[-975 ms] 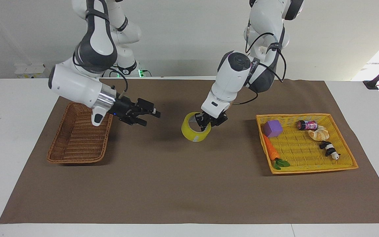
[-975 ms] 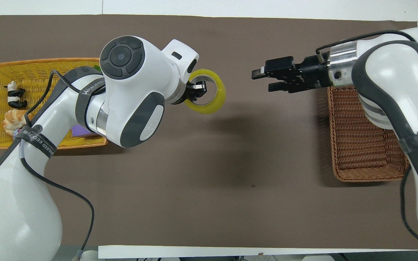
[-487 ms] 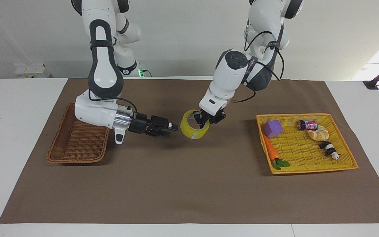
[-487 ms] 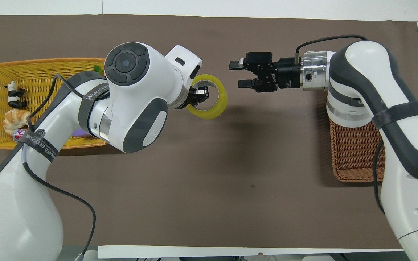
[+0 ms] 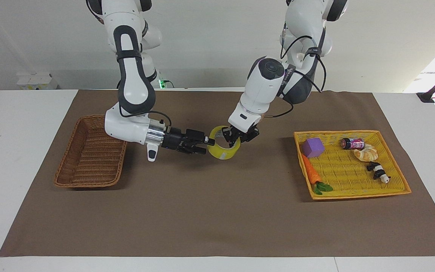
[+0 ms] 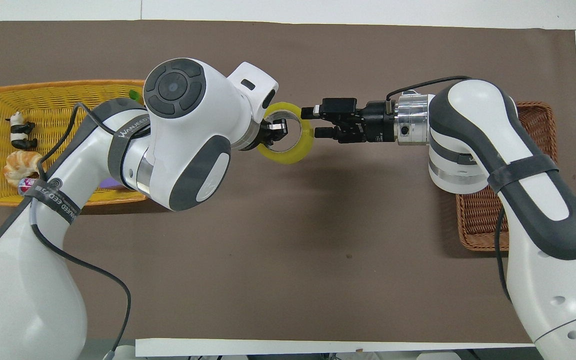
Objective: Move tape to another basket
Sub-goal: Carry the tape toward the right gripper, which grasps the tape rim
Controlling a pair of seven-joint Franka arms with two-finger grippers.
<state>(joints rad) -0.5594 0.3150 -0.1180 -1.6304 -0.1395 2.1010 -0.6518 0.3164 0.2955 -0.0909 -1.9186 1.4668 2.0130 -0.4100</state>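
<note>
Midway along the worktop, toward the edge away from the robots, the tape (image 5: 223,148) hangs in the air over the brown mat (image 5: 217,211), pinched through its rim by the left gripper (image 5: 235,139), which is clenched on it. The right gripper (image 5: 206,145) comes in level from the basket's (image 5: 89,158) end, its fingers spread and straddling the roll's near wall, not yet closed.

As I judge it, the handover is the risk. If the left gripper lets go before the right one has closed, the roll drops and may roll off across the mat. If the right fingers close only on the rim's edge, the tape may tilt or slip on its way to the basket.

From the facing view, the roll's height above the mat and the yellow tray (image 5: 353,192) with its toys are clear. Overhead, the left arm hides much of that tray, but the right fingers' gap either side of the tape wall shows plainly.
</note>
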